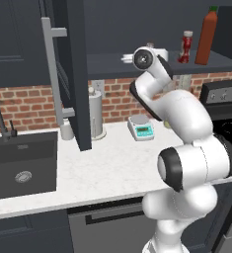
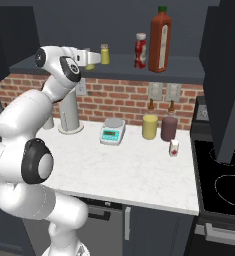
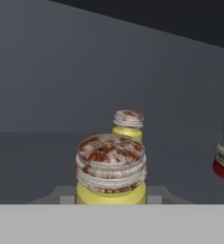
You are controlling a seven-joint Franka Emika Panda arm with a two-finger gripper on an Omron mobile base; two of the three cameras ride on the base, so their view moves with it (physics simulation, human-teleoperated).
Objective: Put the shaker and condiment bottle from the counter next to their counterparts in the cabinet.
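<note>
Shelf placement of the shaker [image 3: 110, 170] is under way. In the right base view, going left to right: the gripper [image 2: 89, 60] sits at the left end of the cabinet [image 2: 189, 67] shelf, fingers pinched on the shaker, which is at shelf level; whether its base touches the shelf cannot be told. Just beside it to the right stands the matching shaker [image 2: 105, 53]. Further right, the condiment bottle [image 2: 140, 50] stands on the shelf, just beside the tall red-orange bottle [image 2: 159, 40] with the green cap.

Judgement: the bottle appears already placed; the shaker awaits release.

Risks:
- If the shaker is let go while its base is above the shelf or tilted, it could tip, roll off the front edge and drop to the counter [image 2: 139, 175].
- The matching shaker stands close; a sideways drift on withdrawal could knock it over.
- The open door [image 1: 78, 74] hangs near the arm's left; a wide swing back could strike it.

Containers: the cabinet shelf holds both shakers and both red bottles. On the counter below, left to right: a kitchen scale [image 2: 112, 132], a yellow jar [image 2: 149, 125], a dark jar [image 2: 169, 127] and a small carton [image 2: 174, 147].
</note>
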